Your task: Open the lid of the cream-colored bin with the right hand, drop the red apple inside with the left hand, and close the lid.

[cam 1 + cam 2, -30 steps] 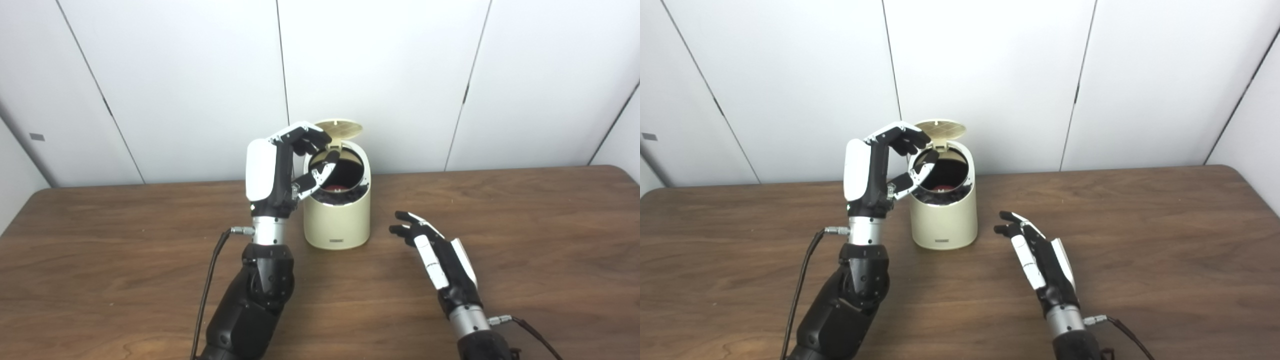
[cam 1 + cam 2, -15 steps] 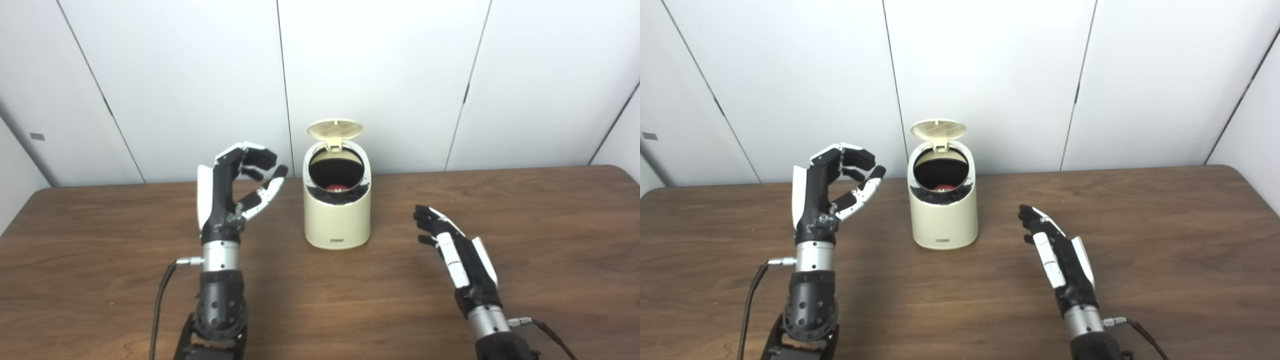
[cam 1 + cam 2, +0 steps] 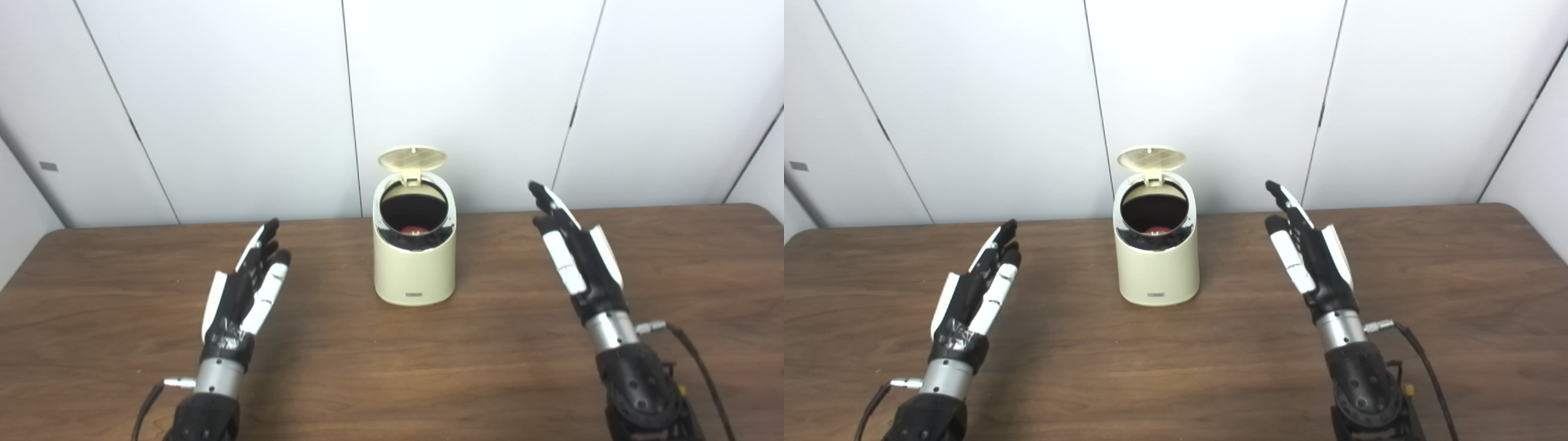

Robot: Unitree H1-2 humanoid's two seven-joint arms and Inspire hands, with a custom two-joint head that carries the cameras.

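The cream-colored bin point(image 3: 415, 269) stands on the wooden table, a little behind the middle. Its round lid point(image 3: 411, 158) is flipped up at the back, so the mouth is open. The red apple point(image 3: 413, 231) lies inside the bin, only its top showing. My left hand point(image 3: 245, 294) is open and empty, raised over the table to the bin's left, fingers stretched forward. My right hand point(image 3: 576, 251) is open and empty, raised to the bin's right at about rim height, fingers pointing up and forward. Neither hand touches the bin.
The brown wooden table point(image 3: 392, 380) runs across the whole view. White wall panels point(image 3: 245, 92) stand right behind the bin. Cables hang from both wrists.
My left hand has pulled back from the bin's mouth, moved to the left and slightly down and straightened its fingers. My right hand has risen to rim height. The apple stays in the bin.
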